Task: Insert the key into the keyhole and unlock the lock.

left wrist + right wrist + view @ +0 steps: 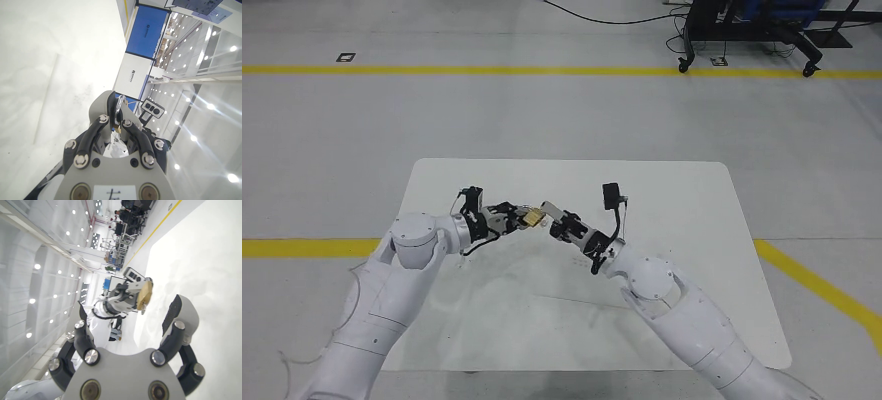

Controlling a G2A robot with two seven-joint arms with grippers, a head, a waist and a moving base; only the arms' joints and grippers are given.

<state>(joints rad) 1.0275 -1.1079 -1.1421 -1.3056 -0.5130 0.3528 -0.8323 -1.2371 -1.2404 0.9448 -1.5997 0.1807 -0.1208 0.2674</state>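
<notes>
Left gripper (118, 111) pinches the lock (144, 292), the key (143, 309) seemingly seated in it; the right gripper (128, 306), spread just beside the lock, must next clamp the key and turn it.

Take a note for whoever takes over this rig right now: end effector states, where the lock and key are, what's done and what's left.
The left end effector is shut on the brass padlock with a silver shackle, held over the white table.
The right end effector is open and empty, facing the padlock's base, apart from it.
A small silvery piece juts from that base, seemingly the key in the keyhole.
Done: insertion, apparently.
Left: grasp the key, turn it, free the shackle. Whether it is already turned cannot be told.
</notes>
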